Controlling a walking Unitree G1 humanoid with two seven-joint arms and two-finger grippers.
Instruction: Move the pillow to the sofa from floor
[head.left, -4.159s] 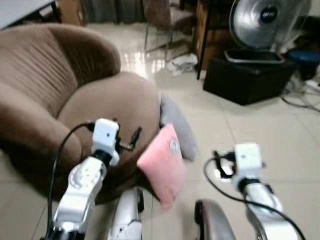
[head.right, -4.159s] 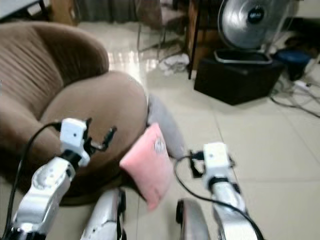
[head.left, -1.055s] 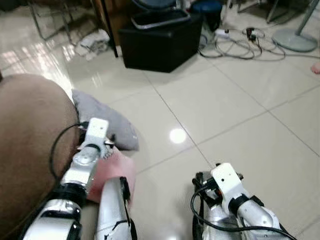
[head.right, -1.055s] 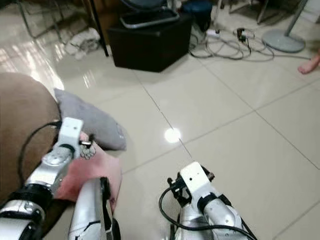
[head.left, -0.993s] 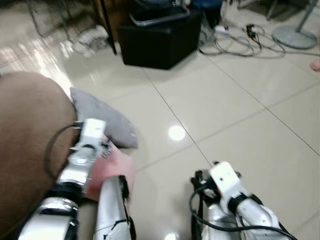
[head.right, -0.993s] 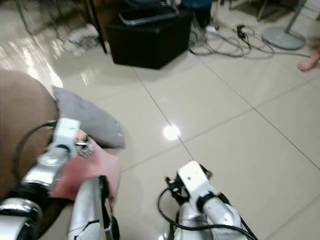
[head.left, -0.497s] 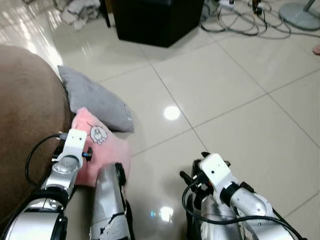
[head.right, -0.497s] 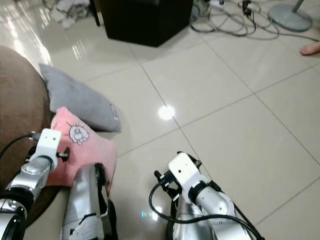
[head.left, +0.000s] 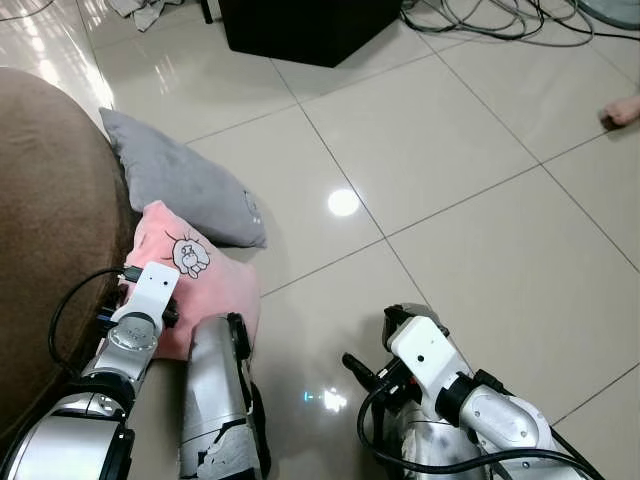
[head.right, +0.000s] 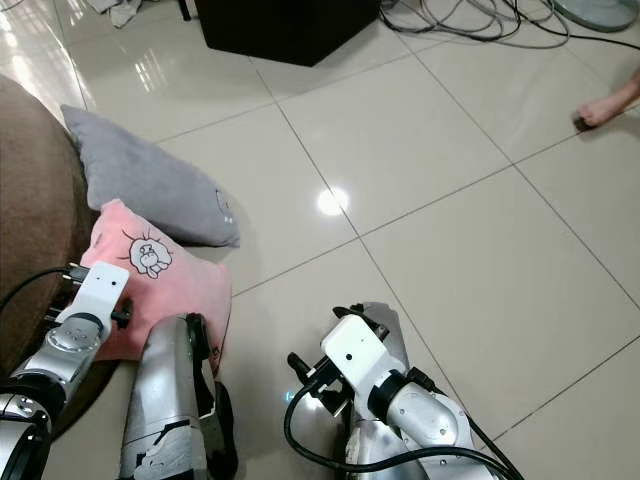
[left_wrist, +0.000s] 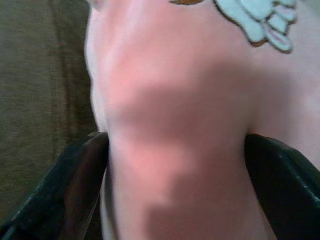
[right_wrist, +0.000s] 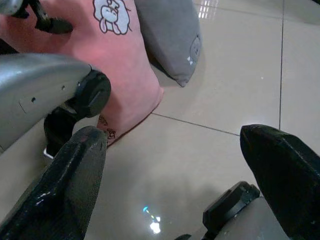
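Squarely between left pincer (left_wrist: 175, 150) fingers (left_wrist: 70, 185): pink pillow (left_wrist: 175, 100).

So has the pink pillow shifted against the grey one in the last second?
No. The pink pillow lies against the grey pillow and sofa as before; left gripper clamps it.

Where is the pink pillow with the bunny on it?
The pink pillow lies on the floor at the robot's left, against the brown sofa, just before the grey pillow, with the left gripper around it.
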